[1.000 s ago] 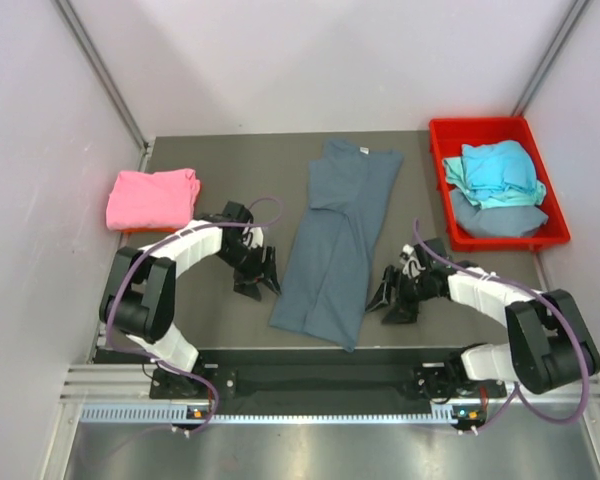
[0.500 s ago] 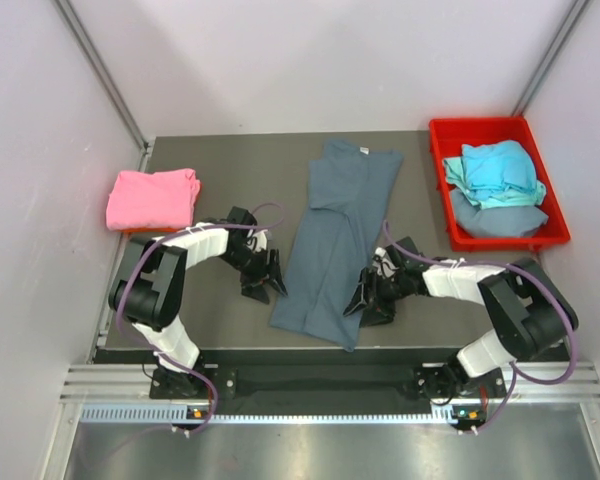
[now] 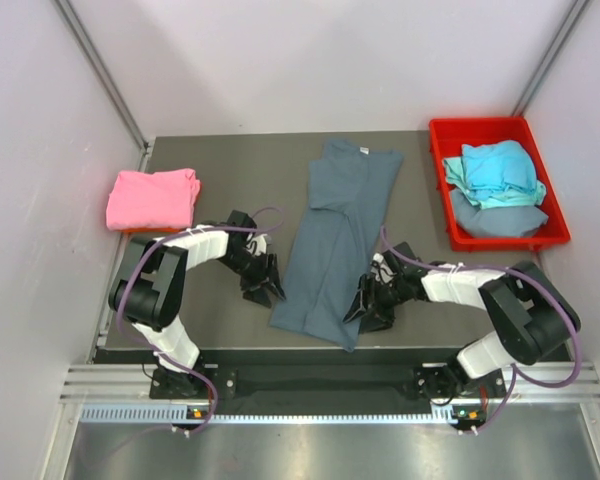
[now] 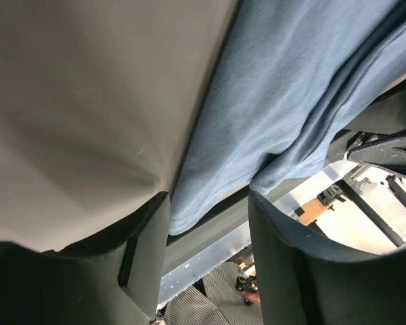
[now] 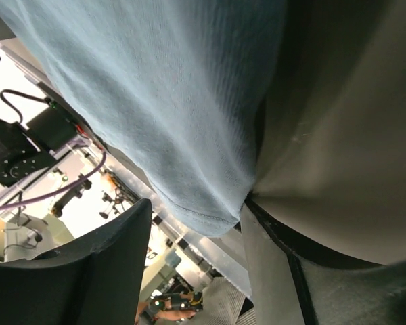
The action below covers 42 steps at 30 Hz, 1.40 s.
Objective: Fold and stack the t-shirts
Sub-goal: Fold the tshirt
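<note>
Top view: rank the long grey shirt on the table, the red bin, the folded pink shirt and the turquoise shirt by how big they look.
1. Grey shirt and red bin: about alike, with no clear winner.
2. Pink shirt and turquoise shirt: both much smaller, and too close to rank.

This is a robotics lab test cell rather than a home or shop. A dark grey matte tabletop (image 3: 210, 170) is boxed in by plain pale lilac panel walls (image 3: 310, 60) with grey metal corner struts (image 3: 101, 70). Two white-and-black jointed robot arms, left (image 3: 185, 243) and right (image 3: 465, 285), are bolted to a black base plate (image 3: 320, 382) above a silver slotted aluminium rail (image 3: 280, 412). Past the table edge, the right wrist view shows a bright room with a black equipment box (image 5: 13, 159), a thin purple cable (image 5: 54, 193) and assorted stands.
</note>
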Each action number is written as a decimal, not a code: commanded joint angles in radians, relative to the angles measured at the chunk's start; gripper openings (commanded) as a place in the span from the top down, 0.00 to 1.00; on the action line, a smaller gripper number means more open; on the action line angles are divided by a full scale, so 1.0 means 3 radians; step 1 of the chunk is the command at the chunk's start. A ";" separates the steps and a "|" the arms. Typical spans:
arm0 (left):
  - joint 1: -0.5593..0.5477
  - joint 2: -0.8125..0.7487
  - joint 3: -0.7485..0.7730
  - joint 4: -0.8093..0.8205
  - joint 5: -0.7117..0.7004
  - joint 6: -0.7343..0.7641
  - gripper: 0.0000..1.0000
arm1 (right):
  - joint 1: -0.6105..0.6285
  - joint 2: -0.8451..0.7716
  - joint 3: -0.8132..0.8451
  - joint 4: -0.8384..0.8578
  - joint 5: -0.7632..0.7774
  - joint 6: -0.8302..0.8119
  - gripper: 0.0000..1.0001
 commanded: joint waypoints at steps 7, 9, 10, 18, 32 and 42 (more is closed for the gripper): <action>-0.0030 -0.0166 -0.0227 0.0074 0.0159 -0.0127 0.57 | 0.0289 0.0149 -0.0003 -0.0001 0.0353 0.0053 0.50; -0.0051 -0.0156 -0.0227 0.0105 0.0164 -0.0137 0.61 | 0.0299 0.0190 0.0002 0.0015 0.0383 0.0053 0.53; -0.0061 -0.0151 -0.0217 0.0105 0.0179 -0.0137 0.62 | 0.0299 0.0195 0.0012 0.0020 0.0399 0.0053 0.58; -0.0133 -0.0166 -0.0299 0.0253 0.0266 -0.0214 0.74 | 0.0304 0.0140 0.0023 -0.0036 0.0496 -0.0008 0.92; -0.0184 -0.0524 0.0008 0.0013 0.0379 -0.0107 1.00 | -0.0110 -0.0617 0.0258 -0.0594 0.0792 -0.0606 1.00; -0.0220 -0.0407 0.0744 -0.0141 0.0185 0.0241 1.00 | -0.0468 -0.0853 0.0697 -0.0701 0.0808 -0.0934 1.00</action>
